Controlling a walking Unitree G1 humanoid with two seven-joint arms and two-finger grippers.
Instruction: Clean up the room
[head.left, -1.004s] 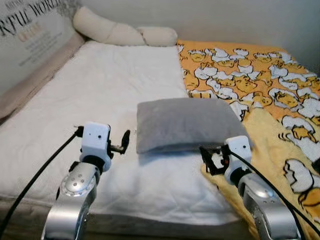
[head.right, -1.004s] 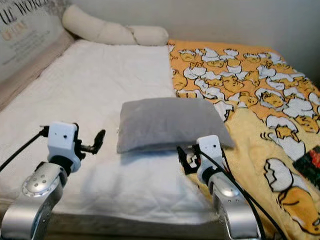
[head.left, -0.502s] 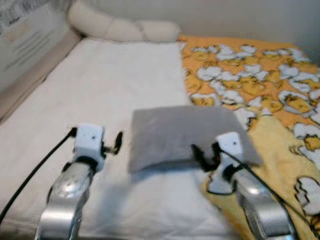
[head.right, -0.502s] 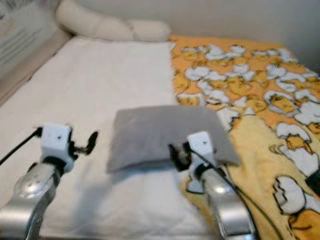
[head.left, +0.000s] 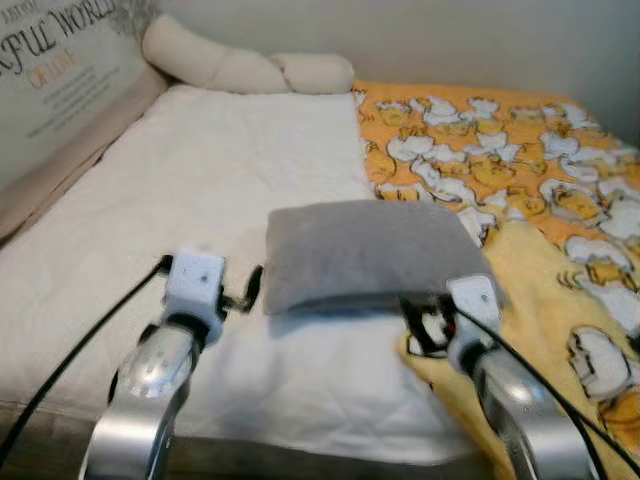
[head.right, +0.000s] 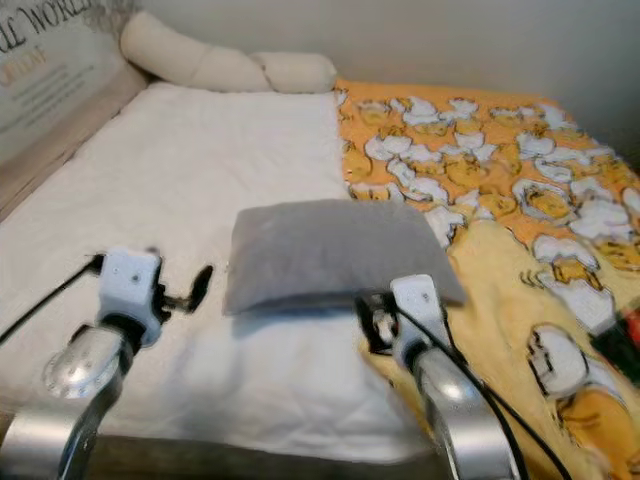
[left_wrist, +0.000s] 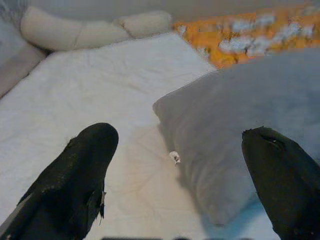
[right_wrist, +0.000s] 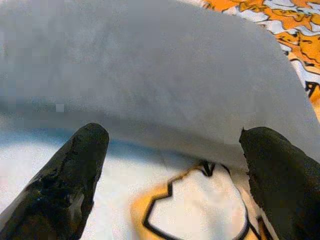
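Soft, light grey pillow (head.left: 368, 252) probably needed near-edge grips; both the left pincer (head.left: 250, 290) and right pincer (head.left: 418, 322) gaped empty beside it.

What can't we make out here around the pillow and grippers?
- Gray pillow: underside hidden; its near right corner sits behind the right gripper in the eye views.
- Small white speck beside the pillow: too small to identify, left wrist view.
- Headboard lettering: cut off by the frame edge.
- Dark item on the yellow blanket: cut off and blurred, right eye view.
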